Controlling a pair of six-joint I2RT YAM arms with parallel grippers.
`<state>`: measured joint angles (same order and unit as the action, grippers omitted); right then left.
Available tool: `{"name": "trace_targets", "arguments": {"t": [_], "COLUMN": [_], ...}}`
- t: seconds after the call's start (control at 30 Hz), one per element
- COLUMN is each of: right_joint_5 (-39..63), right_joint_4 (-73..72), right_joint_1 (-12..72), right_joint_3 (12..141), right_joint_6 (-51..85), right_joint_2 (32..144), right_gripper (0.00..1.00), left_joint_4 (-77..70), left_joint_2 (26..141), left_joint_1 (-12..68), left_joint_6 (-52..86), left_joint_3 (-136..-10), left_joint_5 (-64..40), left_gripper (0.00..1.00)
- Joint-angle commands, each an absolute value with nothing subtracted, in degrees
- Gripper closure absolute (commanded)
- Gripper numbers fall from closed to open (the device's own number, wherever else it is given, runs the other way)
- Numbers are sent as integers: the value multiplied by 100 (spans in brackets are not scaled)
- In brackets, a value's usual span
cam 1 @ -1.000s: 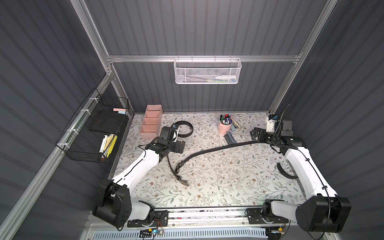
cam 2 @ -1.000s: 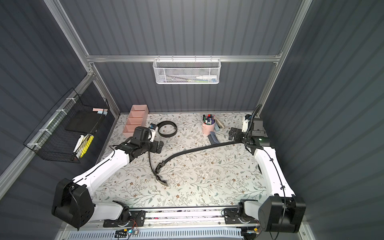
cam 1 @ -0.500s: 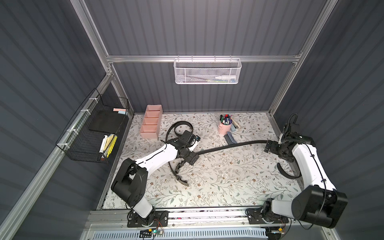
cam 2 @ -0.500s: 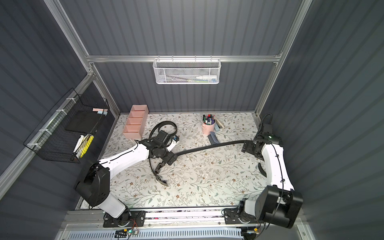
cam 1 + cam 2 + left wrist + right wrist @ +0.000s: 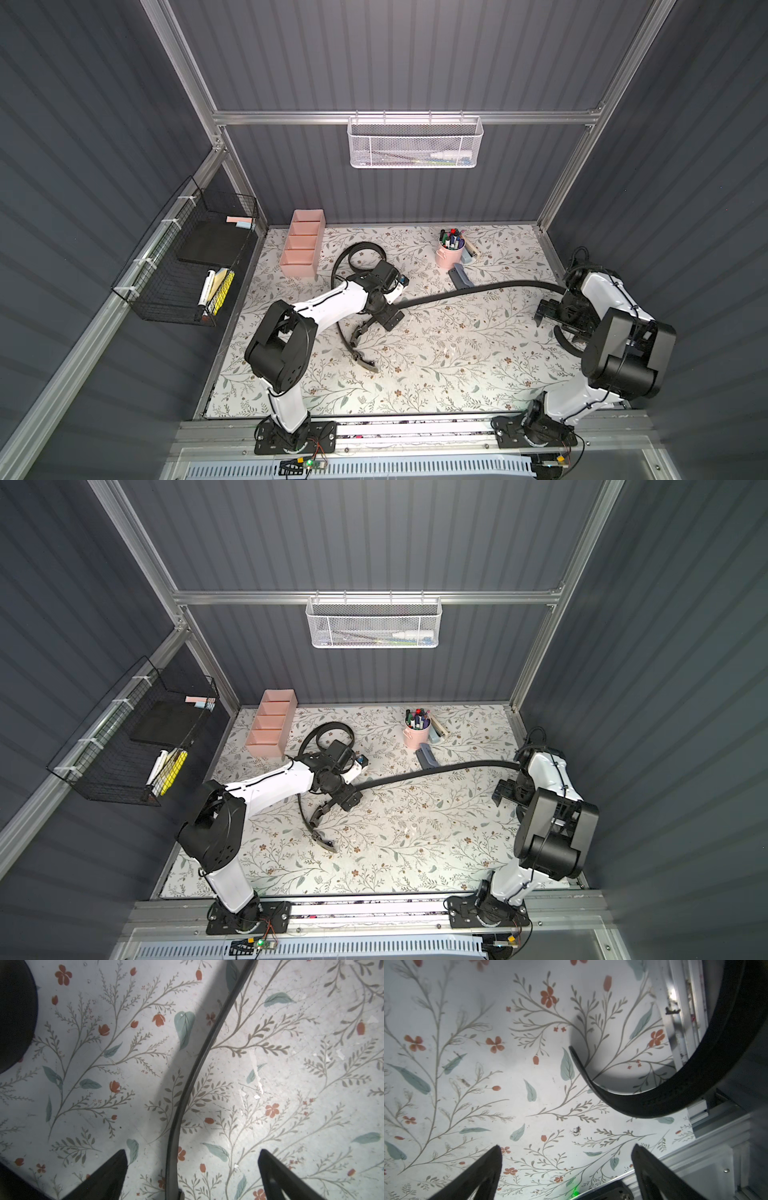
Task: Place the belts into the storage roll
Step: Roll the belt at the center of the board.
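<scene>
**A:** State of the grippers?

**B:** The left gripper is seen spread wide at centre-left in both top views, and nothing is gripped. In the left wrist view the long belt is seen standing on edge. It passes between the fingers and is not touched by either. The right gripper, at the right edge of the frame, is also spread wide and empty. In the right wrist view the curled tail of a belt is seen just ahead of it.

**A:** Belt positions?

**B:** The long belt is laid across the table from centre to right edge. The looped belt is found at upper centre-left, just right of the storage roll. No belt is seen in any of its four compartments. A buckle end is seen at lower centre-left, but which belt it belongs to is hidden by the arm.

**A:** Handling?

**B:** The strap is judged light, limp along its length and stiffer across its width, and some spring-back is expected. The smooth face is judged slippery. The buckle is judged the only hard, heavy part. Coiling is needed before a compartment can be filled. The grip is best taken across the thickness where the strap stands on edge, close to one end, so a coil can be started. A mid-span hold is advised against, since sag and drag are expected.
</scene>
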<state>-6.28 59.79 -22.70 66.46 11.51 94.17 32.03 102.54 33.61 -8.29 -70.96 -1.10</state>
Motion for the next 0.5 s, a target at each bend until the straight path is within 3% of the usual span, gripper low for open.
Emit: {"name": "trace_targets", "arguments": {"t": [0.0, 0.47], "right_joint_5": [-769, -466], "right_joint_4": [6116, 6022], "right_joint_1": [-2353, -2594], "right_joint_3": [6726, 7179], "right_joint_6": [1130, 907], "right_joint_2": [9569, 10433], "right_gripper": [1, 4], "left_joint_4": [3384, 3297], "left_joint_2": [10414, 10646], "left_joint_1": [3384, 3379], "left_joint_6": [-985, -942], "left_joint_3": [-7277, -7565], "left_joint_5": [-200, -189], "left_gripper": [0, 1]}}
